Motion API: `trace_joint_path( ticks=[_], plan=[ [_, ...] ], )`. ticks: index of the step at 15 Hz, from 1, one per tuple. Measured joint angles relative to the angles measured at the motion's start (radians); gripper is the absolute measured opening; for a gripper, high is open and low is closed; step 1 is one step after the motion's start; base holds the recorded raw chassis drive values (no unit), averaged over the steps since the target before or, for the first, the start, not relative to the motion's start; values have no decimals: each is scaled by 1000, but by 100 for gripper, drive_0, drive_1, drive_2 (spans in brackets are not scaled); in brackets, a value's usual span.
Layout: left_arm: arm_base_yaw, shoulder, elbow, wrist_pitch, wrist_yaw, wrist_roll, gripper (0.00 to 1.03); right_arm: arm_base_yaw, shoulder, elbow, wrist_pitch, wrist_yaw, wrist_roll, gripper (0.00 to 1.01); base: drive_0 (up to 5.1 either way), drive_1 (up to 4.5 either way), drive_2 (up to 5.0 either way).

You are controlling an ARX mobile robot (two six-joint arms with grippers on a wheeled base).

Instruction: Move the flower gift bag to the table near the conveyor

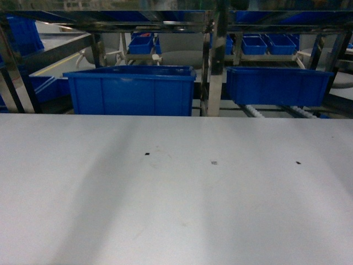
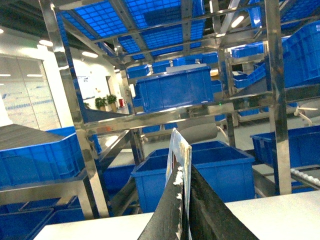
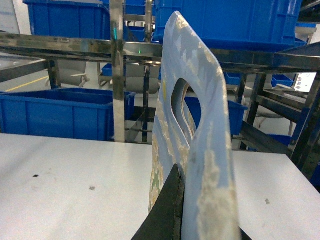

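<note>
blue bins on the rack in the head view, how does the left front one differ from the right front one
The left front bin looks wider and taller than the right front bin. The left front bin's base reaches down to the far edge of the white table, while the right front bin sits higher, with white rollers showing beneath it. Both are plain blue, open-topped plastic bins on the steel-framed rack.
</note>
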Motion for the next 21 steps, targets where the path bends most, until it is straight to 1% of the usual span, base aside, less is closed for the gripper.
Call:
trace_joint_path(
  ticks=[3,5,16,21],
  plan=[
    [6,0,0,-2,-11,0,2,0,0,0,2,-9,0,2,-496,245,245],
    [3,0,0,-1,-4,0,2,0,0,0,-3,1,-1,2,-496,245,245],
    [3,2,0,-4,-2,-1,2,0,-2,0,3,-5,-1,2,10,442,-422],
    [1,-2,0,3,6,0,2,0,-1,0,-1,3,-1,2,10,442,-422]
  ],
)
